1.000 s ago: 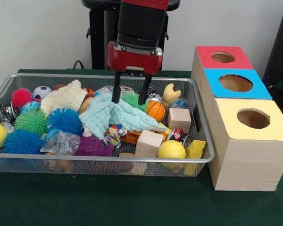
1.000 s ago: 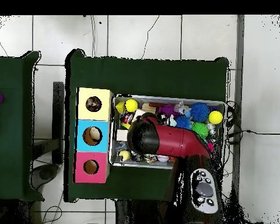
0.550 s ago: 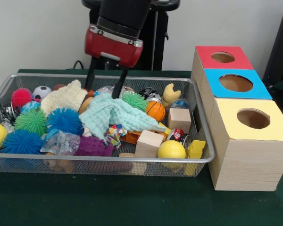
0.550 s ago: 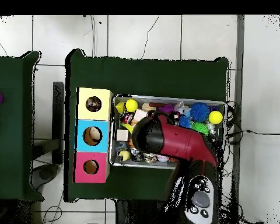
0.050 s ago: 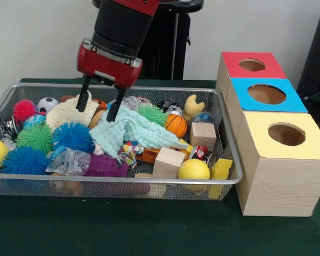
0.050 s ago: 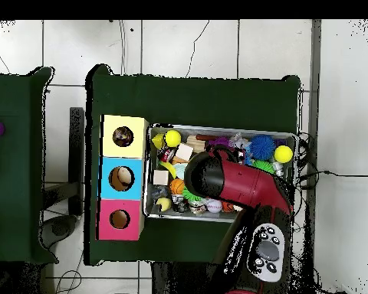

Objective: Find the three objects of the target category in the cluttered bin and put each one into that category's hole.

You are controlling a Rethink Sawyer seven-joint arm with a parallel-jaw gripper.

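— Since a second ago the tool has slid sideways off the mint cloth, fingers spread, holding nothing.

— So still searching?

— I judge so. Near to far in the wire bin: smooth yellow ball, wooden cubes, spiky rubber balls, knobbly cream cloth. Holed wooden boxes stand alongside, across from the tool.

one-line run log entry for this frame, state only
phase: search | gripper: open, empty, above cream cloth and mint cloth | wire bin: cluttered | holes in box: nothing entering
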